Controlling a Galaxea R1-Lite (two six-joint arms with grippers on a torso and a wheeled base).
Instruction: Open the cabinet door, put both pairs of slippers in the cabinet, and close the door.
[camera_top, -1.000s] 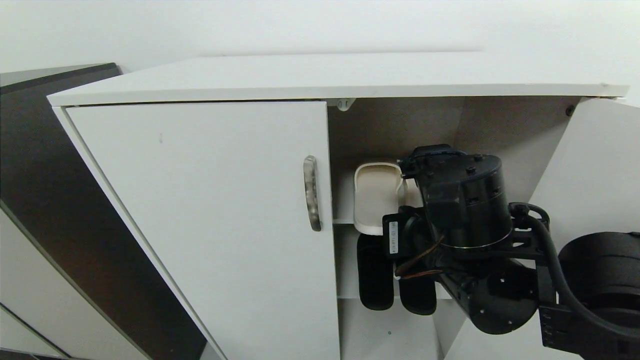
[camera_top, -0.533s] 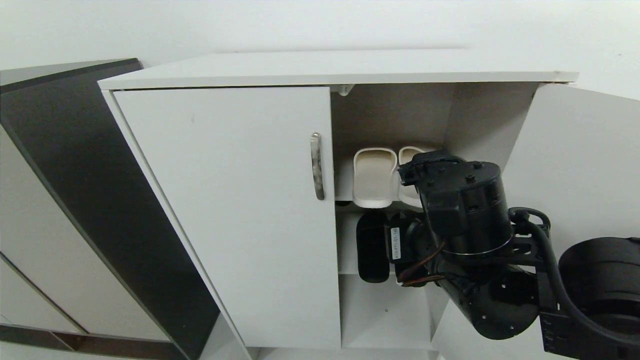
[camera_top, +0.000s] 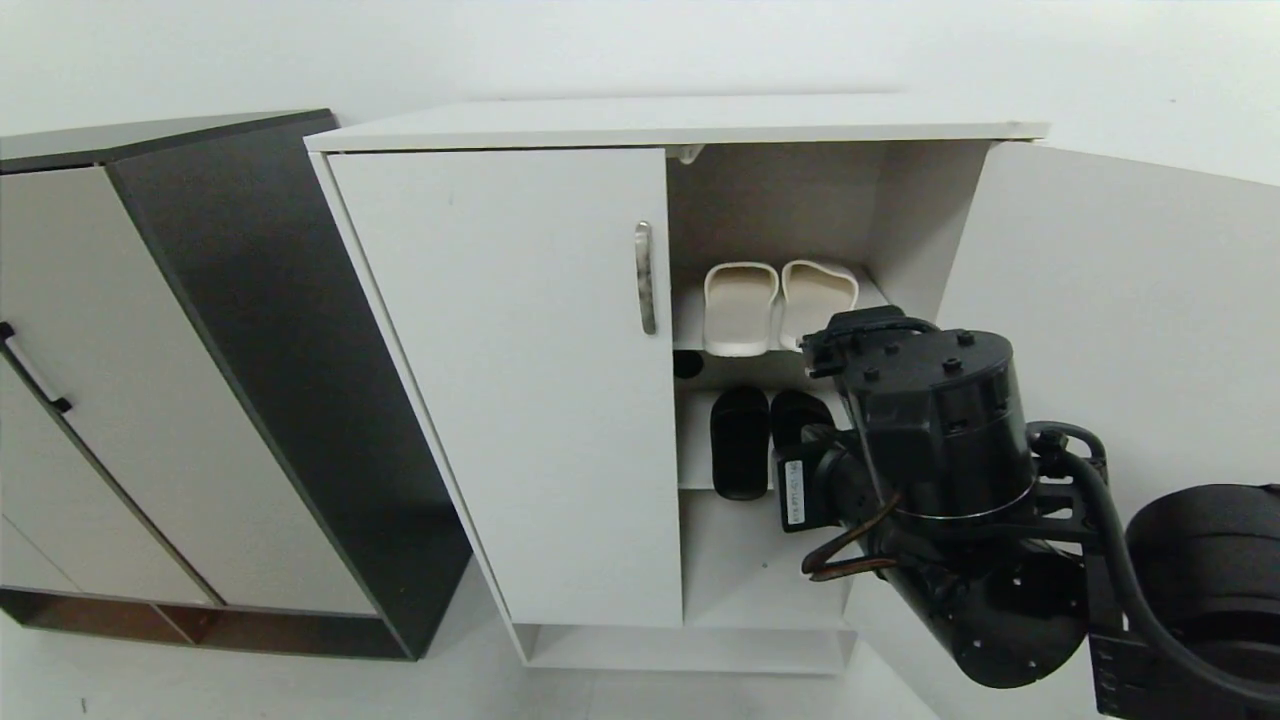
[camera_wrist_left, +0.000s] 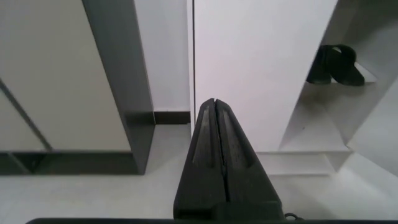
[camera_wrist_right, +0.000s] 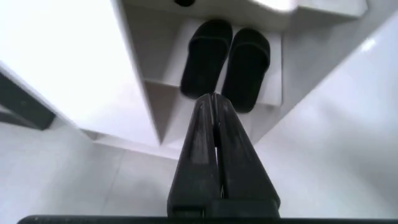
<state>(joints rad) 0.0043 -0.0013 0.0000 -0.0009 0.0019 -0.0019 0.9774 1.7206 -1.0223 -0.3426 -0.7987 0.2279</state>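
Two pairs sat inside the cabinet (camera_top: 680, 118): cream slippers (camera_top: 741, 305) on the upper shelf, black slippers (camera_top: 741, 440) on the shelf below. Its right door (camera_top: 1100, 300) stood open. The left gripper (camera_wrist_left: 215, 104) and right gripper (camera_wrist_right: 214, 98) were closed, empty. The white label (camera_top: 792, 492) on the right arm was too small to read.

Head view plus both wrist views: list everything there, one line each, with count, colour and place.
cabinet: one, white, centre, against the wall.
left door: one, white, shut, metal handle.
right door: one, white, swung open.
cream slippers: one pair, cream, upper shelf.
black slippers: one pair, black, shelf below.
second cabinet: one, dark side, pale front, left of the white one.
left gripper: one, black, shut, facing the shut door.
right gripper: one, black, shut, empty, facing the black slippers.
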